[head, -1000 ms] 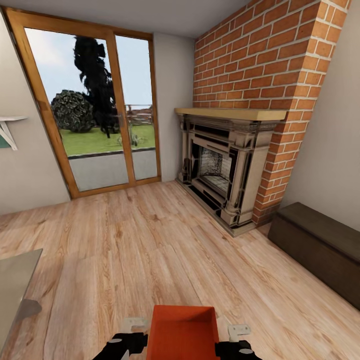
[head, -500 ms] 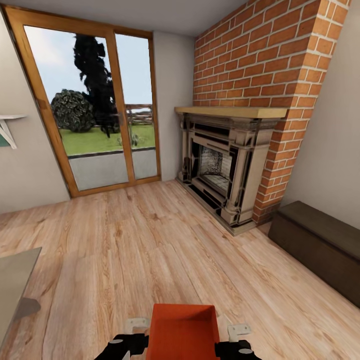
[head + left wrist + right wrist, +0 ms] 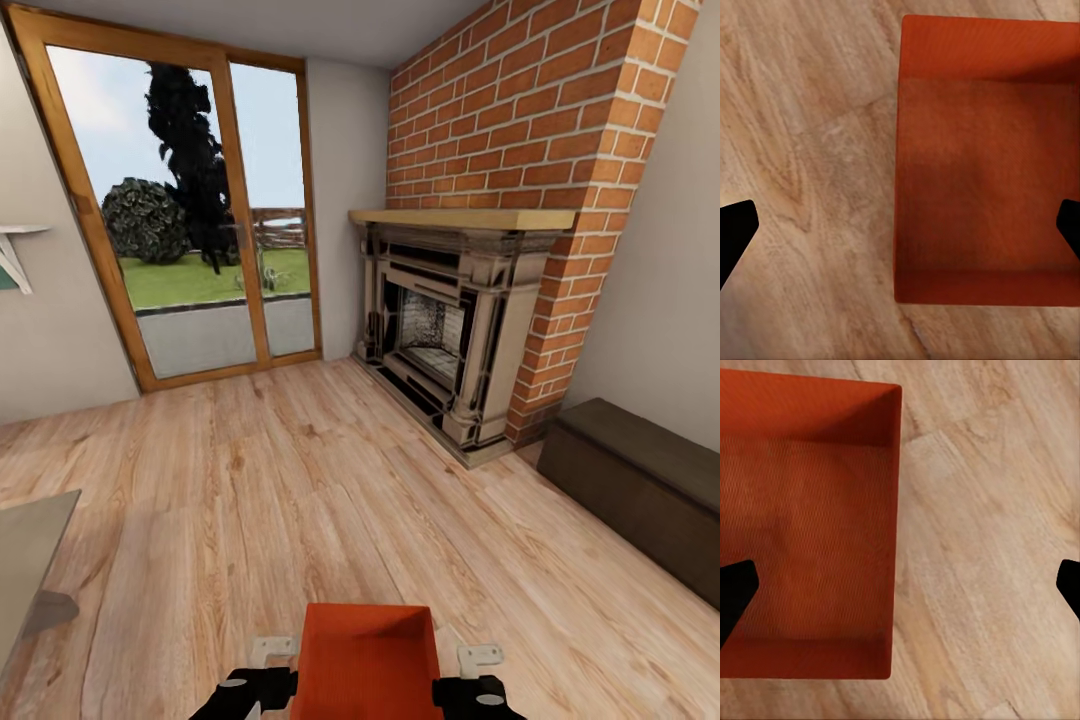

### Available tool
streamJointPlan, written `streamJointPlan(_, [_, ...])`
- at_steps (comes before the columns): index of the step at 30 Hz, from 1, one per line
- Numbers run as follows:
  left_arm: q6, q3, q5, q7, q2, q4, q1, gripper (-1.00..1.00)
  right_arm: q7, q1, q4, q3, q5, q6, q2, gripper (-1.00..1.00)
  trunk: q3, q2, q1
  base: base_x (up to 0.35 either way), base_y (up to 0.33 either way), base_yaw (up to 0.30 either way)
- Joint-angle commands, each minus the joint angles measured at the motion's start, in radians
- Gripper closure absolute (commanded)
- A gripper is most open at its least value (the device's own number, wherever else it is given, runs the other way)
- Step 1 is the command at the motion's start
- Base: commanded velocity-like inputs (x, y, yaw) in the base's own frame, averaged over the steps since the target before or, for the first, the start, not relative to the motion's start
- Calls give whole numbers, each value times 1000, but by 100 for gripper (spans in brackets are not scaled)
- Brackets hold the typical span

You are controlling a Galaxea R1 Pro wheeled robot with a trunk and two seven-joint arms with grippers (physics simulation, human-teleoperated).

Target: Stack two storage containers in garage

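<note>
In the living room [image 3: 300, 480], an orange-red storage container [image 3: 367, 662] sits low between both arms. Each spread-open gripper, left gripper [image 3: 900, 225] and right gripper [image 3: 900, 585], straddles one side wall, one fingertip over the bin's interior, one outside.

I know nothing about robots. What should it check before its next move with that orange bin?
1. Left gripper straddles a wall of the bin: ok, a finger on each side.
2. Right gripper straddles the opposite wall: ok.
3. Grippers clamped on the bin: not ok, both are open.
4. Bin empty: ok.
5. Bin lifted off the wooden floor: not ok.
</note>
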Motion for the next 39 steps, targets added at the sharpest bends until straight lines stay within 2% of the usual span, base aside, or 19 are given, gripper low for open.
streamJointPlan(1, [6,-2,1,4,0,-2,0,-100,-4,-1,0,9,-11,-4,0,-100,-4,-8,4,0,0,0])
streamJointPlan(7, [6,-2,1,4,0,-2,0,-100,-14,-1,-1,7,-11,-4,1,-100,-23,-50,27,0,0,0])
streamJointPlan(12, [6,-2,0,4,0,-2,0,-100,-70,-1,-1,6,-12,-2,4,-100,-39,-85,46,0,0,0])
streamJointPlan(15, [6,-2,-2,4,-1,-2,0,-100,-79,-1,-1,6,-13,-3,7,-100,-48,-106,58,0,0,0])
streamJointPlan(39, [6,-2,-3,4,0,-2,-1,-100,-84,-1,-1,6,-12,-6,10,-100,-154,-274,150,0,0,62])
